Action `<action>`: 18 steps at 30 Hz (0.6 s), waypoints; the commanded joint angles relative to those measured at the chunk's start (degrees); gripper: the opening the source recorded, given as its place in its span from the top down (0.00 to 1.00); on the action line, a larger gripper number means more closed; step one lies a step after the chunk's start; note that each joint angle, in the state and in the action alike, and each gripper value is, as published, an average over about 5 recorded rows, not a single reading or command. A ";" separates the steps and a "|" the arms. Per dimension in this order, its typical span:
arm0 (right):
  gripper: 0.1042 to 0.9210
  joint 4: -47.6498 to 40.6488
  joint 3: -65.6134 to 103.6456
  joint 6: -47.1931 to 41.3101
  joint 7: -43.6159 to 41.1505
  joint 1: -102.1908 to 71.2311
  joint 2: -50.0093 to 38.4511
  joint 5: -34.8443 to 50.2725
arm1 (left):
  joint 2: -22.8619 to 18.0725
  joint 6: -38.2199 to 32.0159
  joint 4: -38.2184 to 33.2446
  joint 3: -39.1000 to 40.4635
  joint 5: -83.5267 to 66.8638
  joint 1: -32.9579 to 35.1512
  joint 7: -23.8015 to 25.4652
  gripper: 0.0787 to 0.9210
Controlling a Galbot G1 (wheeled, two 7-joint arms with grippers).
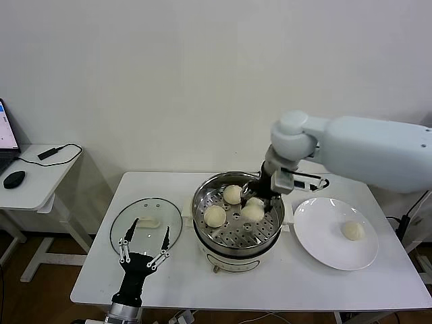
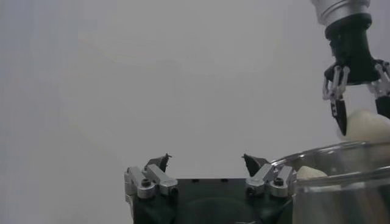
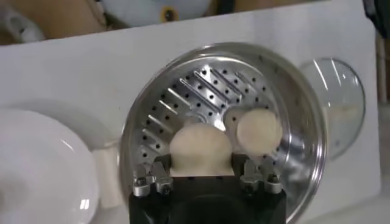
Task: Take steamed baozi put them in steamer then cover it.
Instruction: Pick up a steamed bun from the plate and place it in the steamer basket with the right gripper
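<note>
The steamer (image 1: pixel 236 233) stands mid-table with two steamed baozi on its perforated tray (image 3: pixel 189 97). Both lie free (image 1: pixel 232 194) (image 1: pixel 215 215). My right gripper (image 1: pixel 255 200) reaches over the pot from the back right and is shut on the third baozi (image 1: pixel 253 212), well above the tray. The right wrist view shows that bun (image 3: pixel 201 146) between the gripper's (image 3: pixel 201 159) two fingers, with a free bun (image 3: pixel 259 131) beside it. One more baozi (image 1: pixel 353 230) lies on the white plate (image 1: pixel 324 233). My left gripper (image 1: pixel 144 251) (image 2: pixel 206 161) hangs open and empty by the table's front left.
The round glass lid (image 1: pixel 145 219) (image 3: pixel 341 103) lies flat on the table left of the steamer, just beyond my left gripper. The plate (image 3: pixel 36 170) sits right of the pot. A side desk (image 1: pixel 34 182) with a mouse (image 1: pixel 13 179) stands at far left.
</note>
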 commanded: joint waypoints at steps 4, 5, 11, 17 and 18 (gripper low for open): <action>0.31 1.96 1.06 7.22 2.00 -5.06 1.93 -11.19 | 0.16 -0.18 -0.08 -0.12 -0.18 0.21 -0.08 0.12; 0.31 1.84 1.18 7.47 2.05 -5.43 2.03 -11.52 | 0.19 -0.18 -0.09 -0.12 -0.22 0.25 -0.09 0.12; 0.31 1.58 1.23 8.25 1.89 -6.19 2.80 -12.20 | 0.23 -0.23 -0.02 0.07 -0.31 0.23 -0.14 0.12; 0.30 1.65 0.83 9.28 0.55 -5.71 3.46 -11.54 | 0.31 -0.36 0.13 0.16 -0.33 0.19 -0.16 0.12; 0.30 1.63 0.80 9.35 0.38 -5.69 3.55 -11.44 | 0.33 -0.38 0.14 0.13 -0.34 0.18 -0.17 0.12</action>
